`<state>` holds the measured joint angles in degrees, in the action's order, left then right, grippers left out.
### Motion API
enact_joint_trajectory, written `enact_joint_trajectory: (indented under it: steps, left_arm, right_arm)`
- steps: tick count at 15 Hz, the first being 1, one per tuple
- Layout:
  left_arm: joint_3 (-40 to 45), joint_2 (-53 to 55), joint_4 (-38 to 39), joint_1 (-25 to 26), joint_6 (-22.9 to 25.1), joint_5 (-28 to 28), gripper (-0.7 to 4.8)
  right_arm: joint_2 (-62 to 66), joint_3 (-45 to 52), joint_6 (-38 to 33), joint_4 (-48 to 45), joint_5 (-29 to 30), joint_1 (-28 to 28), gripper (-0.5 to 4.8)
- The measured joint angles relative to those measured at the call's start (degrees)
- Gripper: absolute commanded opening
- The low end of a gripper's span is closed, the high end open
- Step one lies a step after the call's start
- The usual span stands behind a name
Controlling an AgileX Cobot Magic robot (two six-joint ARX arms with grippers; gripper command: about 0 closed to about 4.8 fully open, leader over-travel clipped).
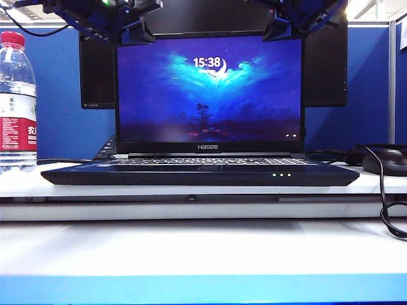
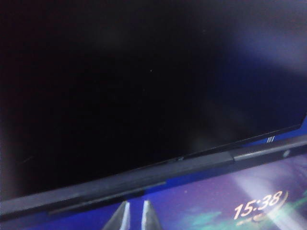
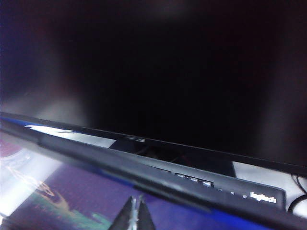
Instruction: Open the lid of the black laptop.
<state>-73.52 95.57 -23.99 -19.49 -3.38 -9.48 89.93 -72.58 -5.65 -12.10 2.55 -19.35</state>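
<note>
Standing behind both claws, the dark monitor [image 1: 324, 63] fills most of each wrist view. Below and in front of the claws, the black laptop [image 1: 200, 173] rests on the white desk [image 1: 191, 244] with its lid [image 1: 210, 89] upright, screen lit and showing 15:38. The left claw [image 2: 136, 215] hovers just above the lid's top edge at the left corner, its fingertips a narrow gap apart and empty. The right claw [image 3: 136, 214] hovers above the right corner, tips nearly touching and gripping nothing. Beyond it lies a Logitech keyboard [image 3: 230, 189].
</note>
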Motion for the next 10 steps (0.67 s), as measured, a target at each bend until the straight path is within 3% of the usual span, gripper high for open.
enact_joint_trajectory:
  steps: [10]
  left_arm:
    - [-2.8, 5.9, -1.9, 0.0, 0.1, -0.4, 0.53]
  right_arm:
    - [1.1, -0.1, 0.0, -0.9, -0.6, 3.0, -0.01]
